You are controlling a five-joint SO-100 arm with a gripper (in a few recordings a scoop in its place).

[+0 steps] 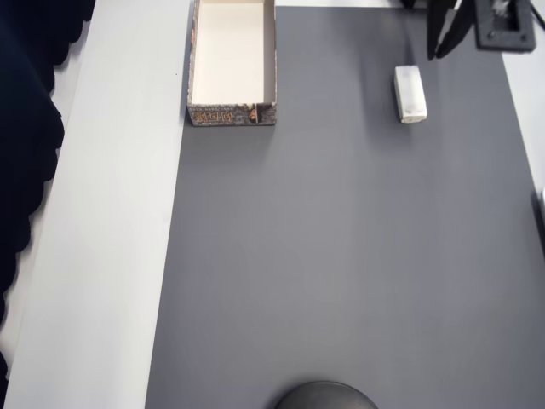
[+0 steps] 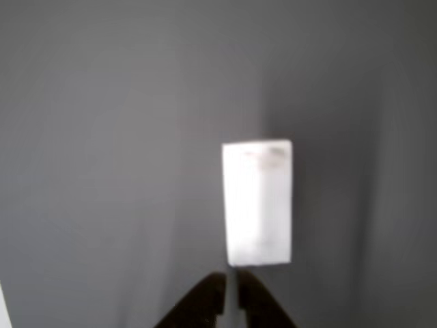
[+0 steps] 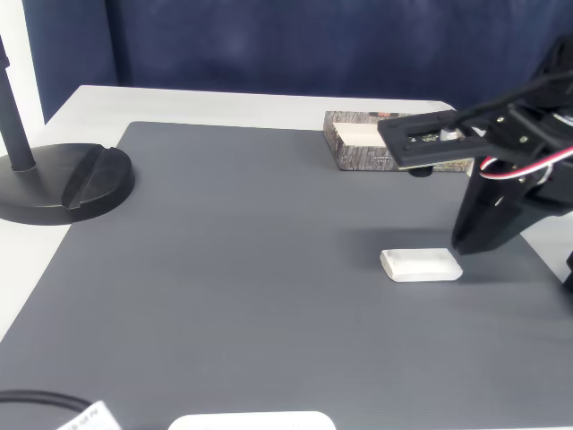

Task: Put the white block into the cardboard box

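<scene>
The approach is in hand: the white block lies on the surface at upper right of the overhead view, well apart from the cardboard box. The claw, nearly clenched and empty, must open and descend.

We see a black arm with flat, angular plastic parts. Its tool has two dark tapered fingers (blurred in the wrist view). Red, white and black wires run beside one joint.
</scene>
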